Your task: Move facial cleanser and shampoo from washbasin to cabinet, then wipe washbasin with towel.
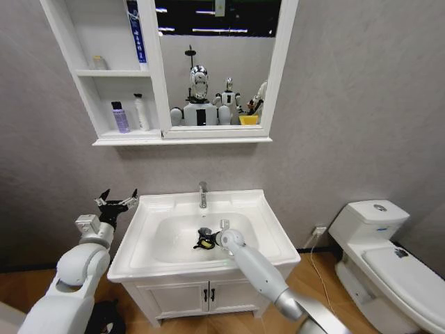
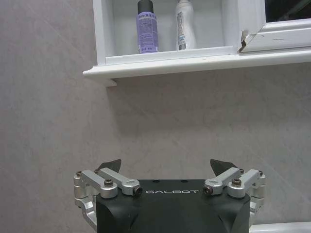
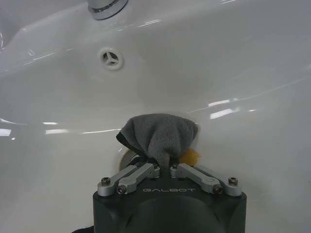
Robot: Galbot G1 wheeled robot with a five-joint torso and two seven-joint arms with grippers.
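The right gripper (image 3: 164,167) is down in the bowl of the washbasin (image 1: 264,216), jaws pressed together, pinching the grey towel (image 3: 160,133), which rests against the bowl bottom over the drain. The left gripper (image 1: 117,202) hangs just left of the washbasin, jaws spread and holding nothing. On the bottom shelf of the cabinet (image 1: 89,97), a purple bottle (image 1: 120,117) and a white bottle (image 1: 141,112) stand upright side by side.

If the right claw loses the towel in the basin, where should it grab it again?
Take the bunched grey fold of the towel from above, as the right claw does now, shut on it. The cloth humps up over the drain at the bottom of the washbasin, so that raised ridge gives more to pinch than any flat edge.
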